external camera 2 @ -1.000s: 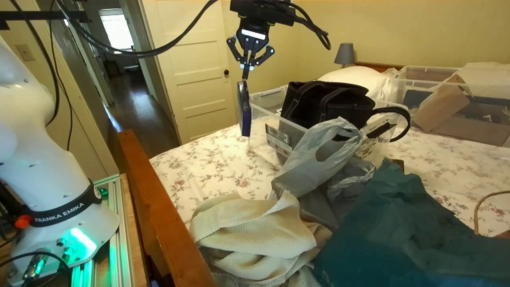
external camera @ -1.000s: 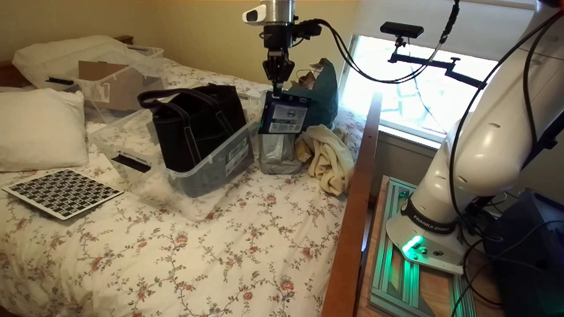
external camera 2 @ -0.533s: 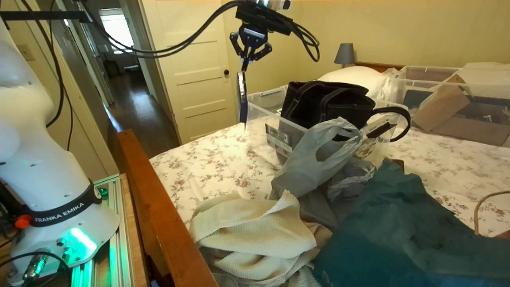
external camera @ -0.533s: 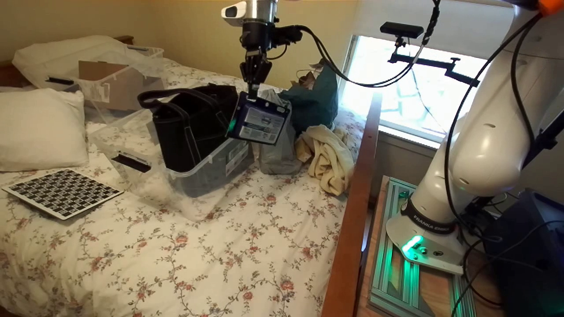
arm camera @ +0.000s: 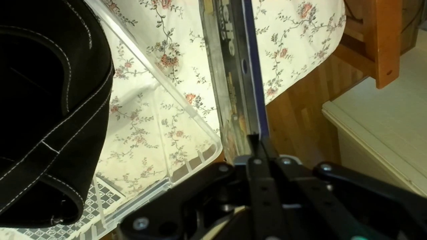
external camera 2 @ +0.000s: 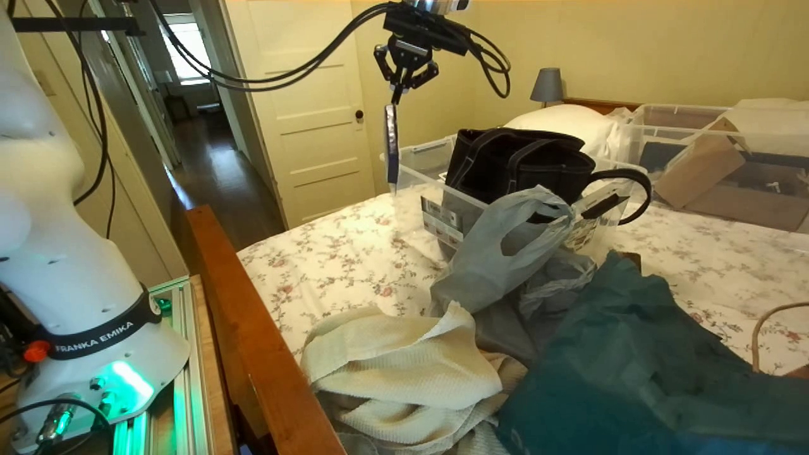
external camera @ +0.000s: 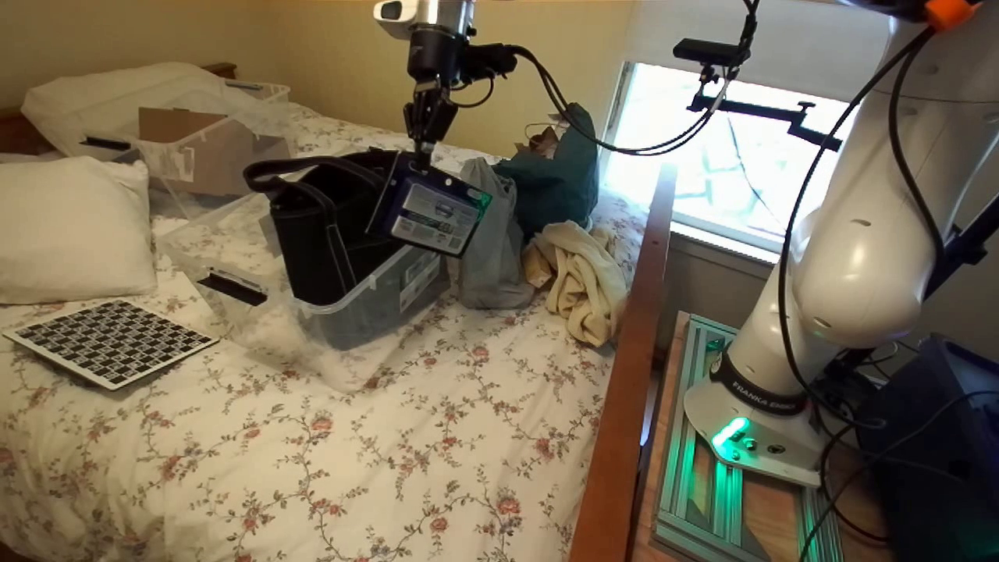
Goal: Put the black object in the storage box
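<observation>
Pincer (external camera: pixel 424 154): pinched the top edge of a flat blue packet (external camera: pixel 434 211), holding it aloft.
Blue packet: hung tilted in an exterior view, its printed face showing; in the wrist view it appeared just outside the rim of the storage box (external camera: pixel 367 310). Contact with that rim could not be told.
Black bag (external camera: pixel 308 242): sat inside the storage box, its upper part above the rim, one loop handle arching out sideways.
Storage box: stood upright, translucent and low-walled.
Grey plastic bag (external camera: pixel 495 261): stood beside the storage box in both exterior views.
Checkered board (external camera: pixel 113 343): lay just beside the storage box.
Cream cloth (external camera: pixel 581 273): lay crumpled next to the grey plastic bag.
Teal bag (external camera: pixel 570 176): stood behind the cream cloth in an exterior view.
Clear container (external camera: pixel 107 144): stood well apart from the pincer, with brown cardboard (external camera 2: pixel 698 167) inside.
Grey lamp (external camera 2: pixel 547 86): stood at the back of an exterior view.
</observation>
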